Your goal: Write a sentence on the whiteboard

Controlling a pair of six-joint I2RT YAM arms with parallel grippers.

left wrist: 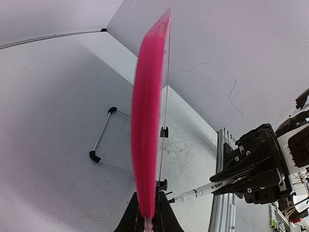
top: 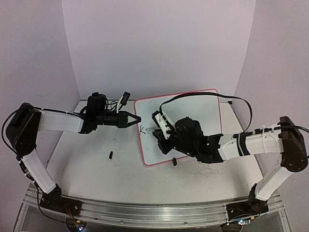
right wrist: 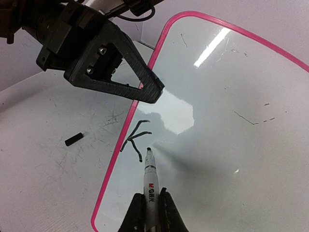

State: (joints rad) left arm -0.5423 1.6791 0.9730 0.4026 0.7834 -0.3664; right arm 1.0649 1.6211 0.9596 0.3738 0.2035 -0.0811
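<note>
My right gripper (right wrist: 149, 205) is clamped on the marker (right wrist: 150, 176), its tip at the whiteboard (right wrist: 231, 96) just right of the sentence (right wrist: 135, 137), which is only a few first strokes. My left gripper (left wrist: 147, 215) pinches the whiteboard's pink rim (left wrist: 145, 121) at its left edge. The whiteboard sits on the table (top: 82, 164).

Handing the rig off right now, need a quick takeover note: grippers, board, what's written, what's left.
Left gripper: shut on the left pink rim of the whiteboard, apparently steadying it.
Right gripper: shut on a marker, tip down at the board beside the writing.
Done: only the start of the sentence, a few black strokes like a K near the left rim.
To do: nearly all of the sentence.
A small black piece lies on the table left of the board; possibly the cap, cannot tell.
</note>
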